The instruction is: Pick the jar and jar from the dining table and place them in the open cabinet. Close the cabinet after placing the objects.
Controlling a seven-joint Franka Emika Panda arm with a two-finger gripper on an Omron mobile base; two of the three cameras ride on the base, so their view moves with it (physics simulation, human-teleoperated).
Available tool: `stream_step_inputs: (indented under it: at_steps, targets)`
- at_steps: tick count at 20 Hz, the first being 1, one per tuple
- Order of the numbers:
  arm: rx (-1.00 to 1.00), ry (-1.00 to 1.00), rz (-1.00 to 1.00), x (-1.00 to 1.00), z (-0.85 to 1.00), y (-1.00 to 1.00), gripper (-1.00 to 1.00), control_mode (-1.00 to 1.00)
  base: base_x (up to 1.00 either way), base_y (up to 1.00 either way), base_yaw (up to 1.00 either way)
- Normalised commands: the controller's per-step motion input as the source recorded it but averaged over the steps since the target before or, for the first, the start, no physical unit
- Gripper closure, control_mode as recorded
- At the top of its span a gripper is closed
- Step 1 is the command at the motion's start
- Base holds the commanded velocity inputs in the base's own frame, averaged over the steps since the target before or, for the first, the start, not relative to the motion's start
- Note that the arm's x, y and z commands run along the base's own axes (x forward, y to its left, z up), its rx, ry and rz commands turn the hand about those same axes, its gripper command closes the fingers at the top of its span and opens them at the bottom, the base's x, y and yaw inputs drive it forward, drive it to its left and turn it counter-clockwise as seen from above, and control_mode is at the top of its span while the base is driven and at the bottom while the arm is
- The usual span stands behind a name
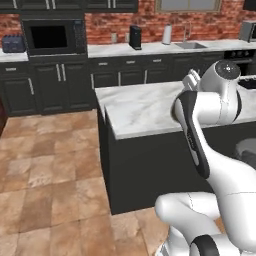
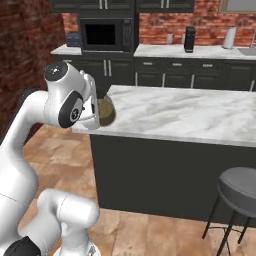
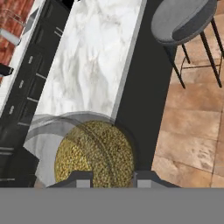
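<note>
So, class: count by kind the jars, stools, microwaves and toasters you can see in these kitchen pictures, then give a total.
Jars: 1, the jar with olive-yellow filling
Stools: 1, the stool
Microwaves: 1, the microwave
Toasters: 1, the toaster
Total: 4

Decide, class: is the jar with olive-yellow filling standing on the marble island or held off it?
Held off it. The jar sits between the gripper fingers, beside the dining table corner.
</note>
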Motion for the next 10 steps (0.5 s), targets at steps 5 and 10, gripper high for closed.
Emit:
stream_step_inputs:
  at_steps: [5, 10]
  targets:
    - [0.0, 0.0, 0.0, 0.0, 0.0, 0.0, 1.0, 1.0, 0.09, 1.0, -0.06]
    - [0.0, 0.0, 0.0, 0.0, 0.0, 0.0, 1.0, 1.0, 0.17, 1.0, -0.12]
